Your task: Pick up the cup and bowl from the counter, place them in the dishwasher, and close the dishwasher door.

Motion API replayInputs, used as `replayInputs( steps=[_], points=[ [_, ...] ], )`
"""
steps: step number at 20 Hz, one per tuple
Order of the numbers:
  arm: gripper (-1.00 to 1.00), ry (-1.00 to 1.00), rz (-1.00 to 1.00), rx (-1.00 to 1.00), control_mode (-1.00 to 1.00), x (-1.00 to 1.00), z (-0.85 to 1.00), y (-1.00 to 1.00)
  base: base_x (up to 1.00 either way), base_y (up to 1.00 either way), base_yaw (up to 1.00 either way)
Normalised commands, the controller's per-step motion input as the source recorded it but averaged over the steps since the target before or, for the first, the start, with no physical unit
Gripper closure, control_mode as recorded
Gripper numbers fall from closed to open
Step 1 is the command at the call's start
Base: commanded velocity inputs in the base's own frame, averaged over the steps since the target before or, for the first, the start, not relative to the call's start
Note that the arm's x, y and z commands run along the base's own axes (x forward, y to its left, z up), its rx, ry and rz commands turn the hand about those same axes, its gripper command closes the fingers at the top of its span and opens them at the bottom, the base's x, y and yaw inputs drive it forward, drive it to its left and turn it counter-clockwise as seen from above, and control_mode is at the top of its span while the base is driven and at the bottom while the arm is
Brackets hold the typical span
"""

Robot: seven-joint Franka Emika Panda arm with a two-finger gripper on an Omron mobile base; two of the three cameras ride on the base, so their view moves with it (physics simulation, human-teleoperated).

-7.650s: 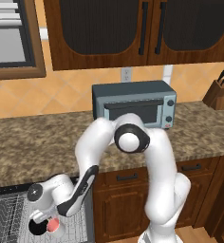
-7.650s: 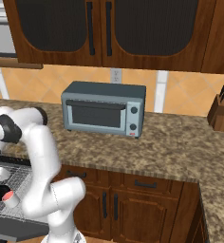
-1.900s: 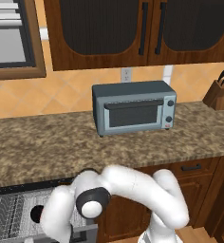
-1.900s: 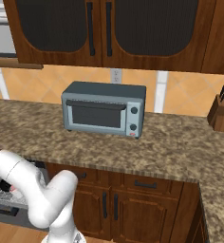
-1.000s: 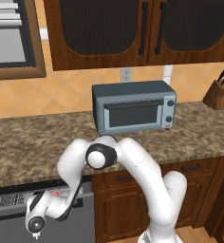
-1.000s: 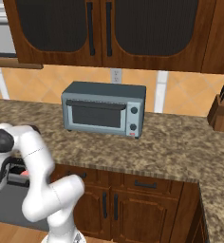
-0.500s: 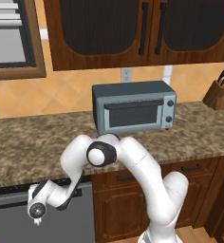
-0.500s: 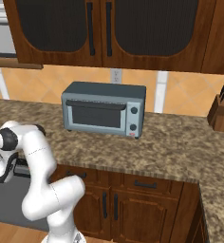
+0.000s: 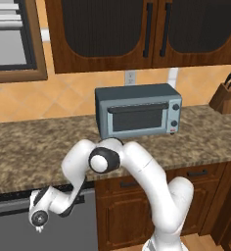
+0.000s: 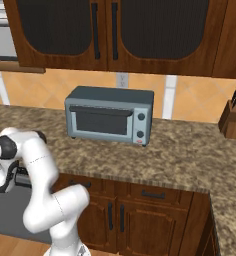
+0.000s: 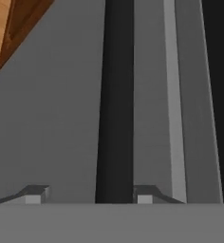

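Grey-blue toaster oven point(image 9: 138, 110) with a dark glass door and side knobs, standing against the tan tiled backsplash point(image 9: 63, 98) below a white wall outlet point(image 9: 130, 77). Brown wooden knife block point(image 9: 224, 97) with dark handles, far right near the wall. Dark brown wooden upper cabinets point(image 9: 137, 29) with dark glass panels and black bar handles; matching lower cabinet doors and drawers point(image 10: 140, 210); a framed appliance front point(image 9: 10, 39) at upper left.

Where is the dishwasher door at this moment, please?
In the left base view the dishwasher door stands upright at the lower left, under the counter, left of the wooden cabinet doors. The gripper is right in front of it.
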Motion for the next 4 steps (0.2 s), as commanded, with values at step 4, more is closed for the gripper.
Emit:
replayInputs(
  steps=[4],
  points=[
    [-1.00,-0.95,0.01,-0.18,-1.00,1.00,-0.79,-0.52,0.00,0.00,0.00]
  ],
)
